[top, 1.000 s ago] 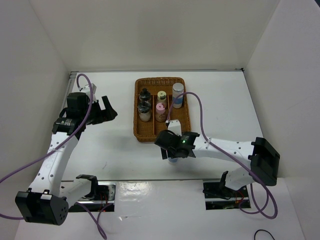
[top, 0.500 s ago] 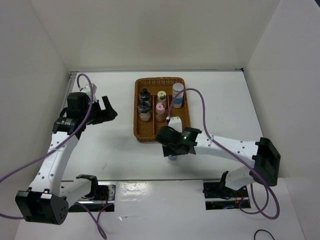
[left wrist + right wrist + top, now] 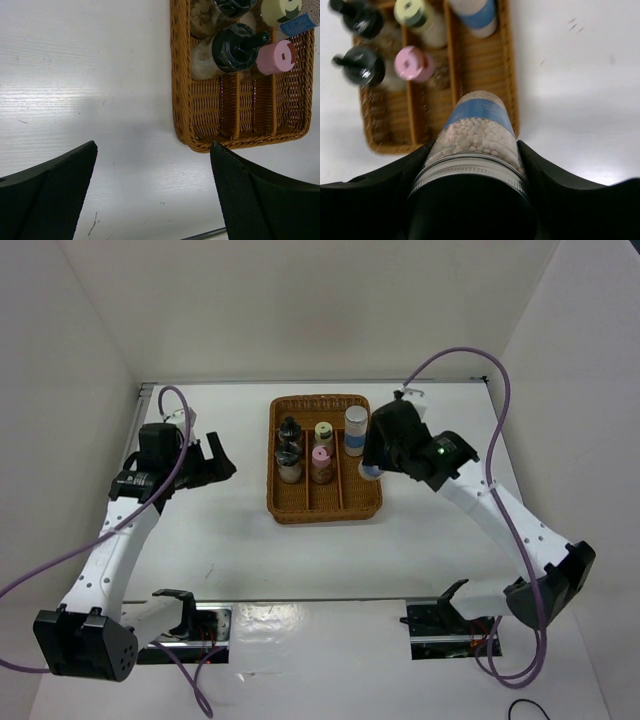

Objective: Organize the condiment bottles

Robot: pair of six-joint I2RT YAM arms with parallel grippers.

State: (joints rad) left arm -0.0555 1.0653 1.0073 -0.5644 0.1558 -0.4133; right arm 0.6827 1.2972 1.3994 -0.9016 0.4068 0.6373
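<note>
- Brown wicker tray (image 3: 325, 504) sits on a white table (image 3: 230, 530), at the middle towards the far side, and is split lengthwise into three compartments.
- Left compartment: two black-capped bottles, one far (image 3: 290, 427) and one just nearer (image 3: 289, 456), side by side.
- Middle compartment: the yellow-green-capped bottle (image 3: 324, 430) stands far, with the pink-capped bottle (image 3: 321, 454) just in front of it.
- Right compartment: one blue-banded bottle (image 3: 355, 430) stands upright at the far end; the near part of this compartment shows bare weave.
- Right gripper (image 3: 379, 454) hangs at the tray's right edge, its fingers clamped on either side of a second blue-banded bottle (image 3: 477, 127).
- From the right wrist camera, this held bottle shows white pellets inside and a silver collar by the fingers. Its other end points at the tray's right rim (image 3: 511, 90). Whether it touches the tray cannot be told.
- Left gripper (image 3: 216, 454) is well to the left of the tray, above bare table, with its fingers spread wide and nothing between them.
</note>
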